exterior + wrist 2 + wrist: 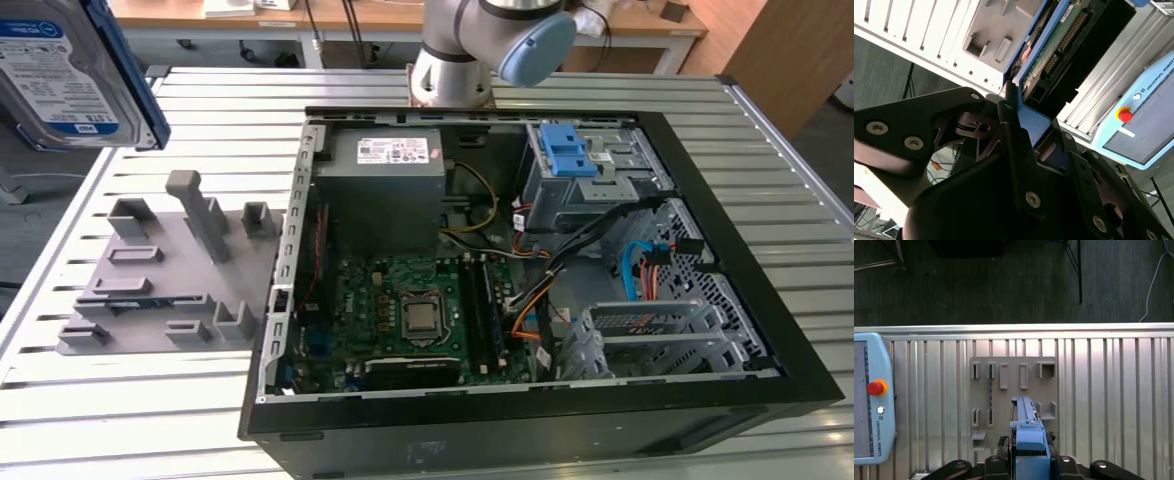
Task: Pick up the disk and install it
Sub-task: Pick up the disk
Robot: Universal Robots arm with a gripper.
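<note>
Slatted metal table (1104, 390) below, disk (1028, 432) (blue-framed) between the fingers (1013, 150)

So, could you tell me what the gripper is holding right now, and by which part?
The gripper holds the disk, clamped on the blue bracket at one end, clear of the grey fixture plate.

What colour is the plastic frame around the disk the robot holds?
Blue; the disk's frame shows best in the first wrist view.

exterior view: high above fixture plate (534, 425) | both wrist views: close, sharing fixture (981, 395)
</note>
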